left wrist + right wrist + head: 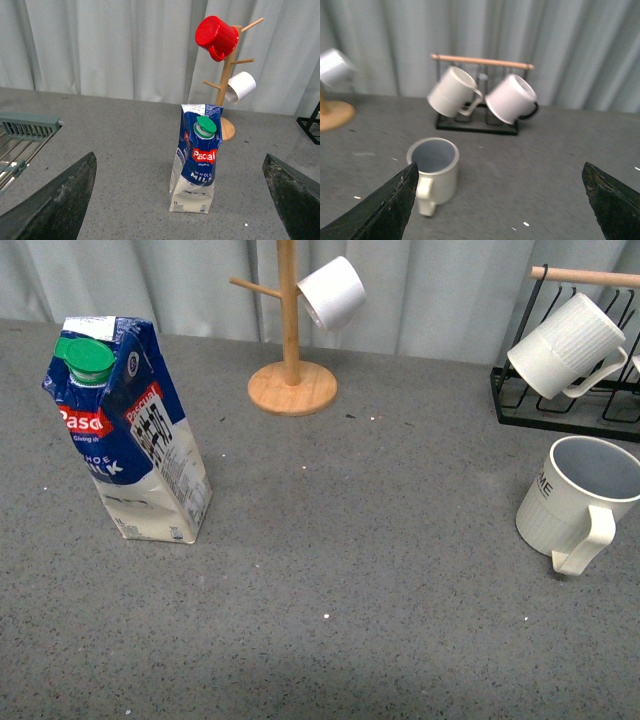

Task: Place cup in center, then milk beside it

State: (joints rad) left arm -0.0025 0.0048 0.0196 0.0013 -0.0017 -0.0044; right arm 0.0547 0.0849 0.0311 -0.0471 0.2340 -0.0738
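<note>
Cup (575,495) comes first, and it is not yet picked up. The right gripper (499,167) hangs with its jaws spread wide and empty, and the mug stands upright on the grey table just ahead of it. The left gripper (178,157) is likewise wide open, facing the milk (196,160). Taking the wooden mug tree (291,380) as the mark, the cup stands well to its right and nearer the robot. The milk stands to its left, also nearer. The center (330,540) is the bare patch in front of its base. As I judge it, the right arm should next lower over the cup, close on its wall, and carry it before the tree.
</note>
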